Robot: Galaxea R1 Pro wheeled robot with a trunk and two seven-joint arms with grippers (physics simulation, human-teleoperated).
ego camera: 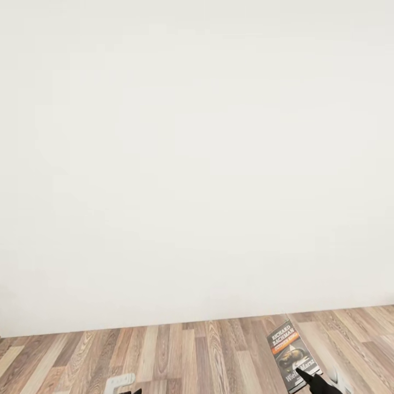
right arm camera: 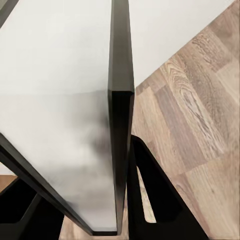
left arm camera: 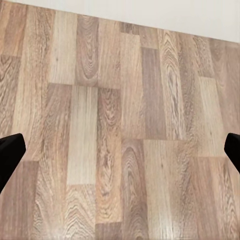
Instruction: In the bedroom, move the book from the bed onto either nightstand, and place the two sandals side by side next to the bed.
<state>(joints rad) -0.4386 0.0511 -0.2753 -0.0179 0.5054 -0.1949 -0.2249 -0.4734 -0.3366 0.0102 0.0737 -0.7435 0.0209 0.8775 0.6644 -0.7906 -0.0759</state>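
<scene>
Book [ego camera: 290, 355]: thick hardcover, dark grey cover, orange band. White lettering at the cover's top reads "RICHARD BACHMAN"; the orange band carries small print too fine to read; white title lettering near the lower end is partly covered, and only fragments show. A mostly dark picture sits on the cover between band and title. The book is held up in the air at the lower right of the head view, cover facing the camera, tilted, with the floor [ego camera: 191, 355] behind it.

Right gripper [ego camera: 307, 377]: black, clenched on the book's lower end in the head view. In the right wrist view the book [right arm camera: 121, 125] stands edge-on between the two fingers [right arm camera: 155, 195], one cover's dark edge running straight up the middle and the pages showing as a broad whitish face between the covers. One finger presses each side; the book reaches well beyond the fingertips.

Left gripper [left arm camera: 120, 150]: released. Two black fingertips [left arm camera: 10, 152] show at opposite edges of the left wrist view, wide apart, with bare planks between them. A black tip and a white part of the arm show at the lower edge of the head view, left of centre.

Floor: wood planks, mixed brown and pale tones, strong grain.

Wall [ego camera: 197, 153]: plain white, meeting the floor along a straight line; no writing on it.
</scene>
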